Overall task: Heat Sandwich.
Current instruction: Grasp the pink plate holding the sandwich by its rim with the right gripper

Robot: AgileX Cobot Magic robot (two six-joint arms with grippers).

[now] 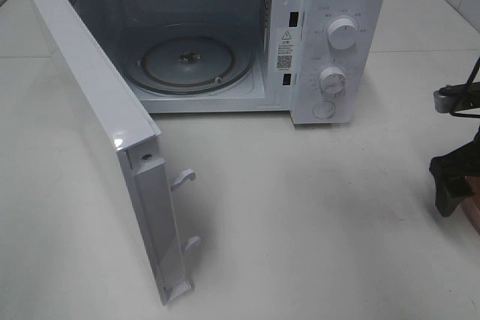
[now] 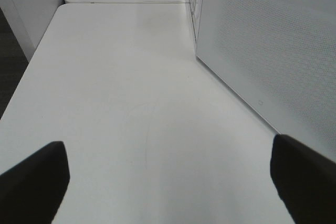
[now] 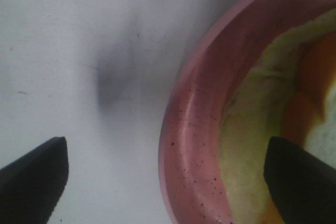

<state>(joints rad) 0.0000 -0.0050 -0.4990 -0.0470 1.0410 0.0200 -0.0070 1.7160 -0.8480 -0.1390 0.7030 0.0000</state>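
The sandwich (image 3: 257,129) shows only in the right wrist view, very close and blurred: pale green-yellow filling and white bread on the round pink plate (image 3: 191,129). My right gripper (image 3: 168,182) is open, just above the plate's rim, with one finger over bare table and the other over the sandwich. In the exterior view only the right arm (image 1: 452,177) shows at the right edge, with a reddish sliver (image 1: 472,211) beside it. My left gripper (image 2: 168,187) is open and empty over the table, beside the microwave's door (image 2: 273,51).
The white microwave (image 1: 341,5) stands at the back of the white table (image 1: 315,215). Its door (image 1: 112,133) swings wide open toward the front left. The glass turntable (image 1: 191,61) inside is bare. Two knobs (image 1: 343,33) are on its right panel.
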